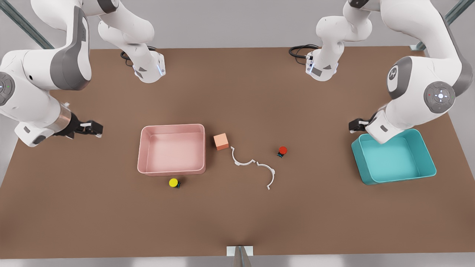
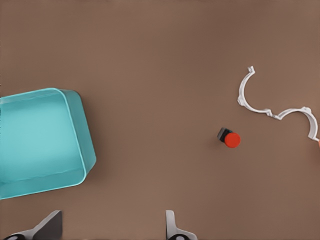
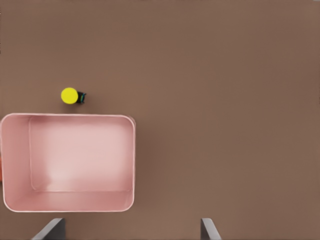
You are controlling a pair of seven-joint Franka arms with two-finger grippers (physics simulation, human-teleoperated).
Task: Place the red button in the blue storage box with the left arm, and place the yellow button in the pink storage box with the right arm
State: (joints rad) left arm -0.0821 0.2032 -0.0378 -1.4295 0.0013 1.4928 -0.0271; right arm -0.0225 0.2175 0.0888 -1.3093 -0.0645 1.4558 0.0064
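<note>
While both my arms wait above it, the brown table [image 1: 237, 215] lies flat and plain, with grey wall behind and metal bars in the far corners.

My left pincer [image 2: 112, 227] hangs over bare table beside the blue storage box [image 2: 40, 140], at the front view's right. Its two fingers [image 2: 172, 227] stand wide apart and hold nothing. My arm covers one corner of that box in the front view, and my wrist view cuts off its far end. The red button [image 2: 231, 139] sits well away from this pincer, out on the open table, standing upright near a thin white curved piece [image 2: 270, 107]. That white piece runs off the edge of my wrist view. A small salmon cube [image 1: 221, 141] rests near one end of it.

My right pincer [image 1: 92, 128] hangs at the front view's left, a little way from the pink storage box [image 3: 67, 162]. Its fingers [image 3: 209, 231] are wide apart too, and empty. The pink box is a long shape, with one short end toward this pincer. The yellow button [image 3: 70, 95] sits just beside a long wall of the pink box, outside it, farther from my pincer than the box's near end. Its dark base is easy to make out.
</note>
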